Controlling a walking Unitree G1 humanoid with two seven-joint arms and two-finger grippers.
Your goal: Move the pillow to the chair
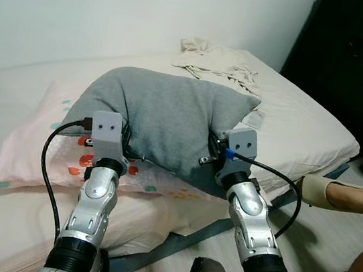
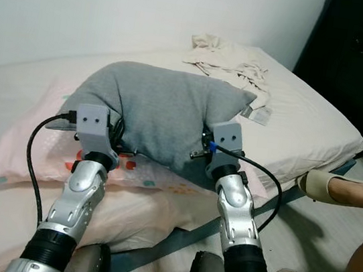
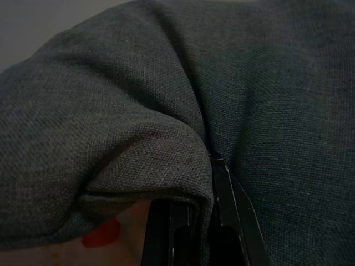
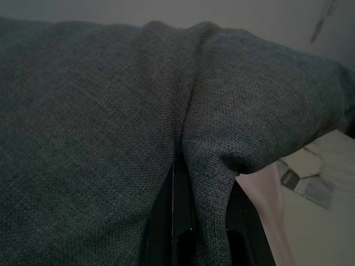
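Left gripper (image 3: pixel 191 221): jaws clamped on a fold of the grey pillow (image 1: pixel 164 116), at its near left edge.
Right gripper (image 4: pixel 191 221): jaws likewise clamped on a pinch of the pillow's fabric, at its near right edge.
Arms: both silver forearms reach forward side by side over the bed (image 1: pixel 303 136), wrists level.
Grey pillow: held up by both grippers, above a pink patterned pillow (image 1: pixel 31 149).
Crumpled cream cloth (image 1: pixel 215 63): farther back on the bed.
Person's foot in a sandal (image 1: pixel 336 193): beside the bed, on the right.
Writing: none legible.
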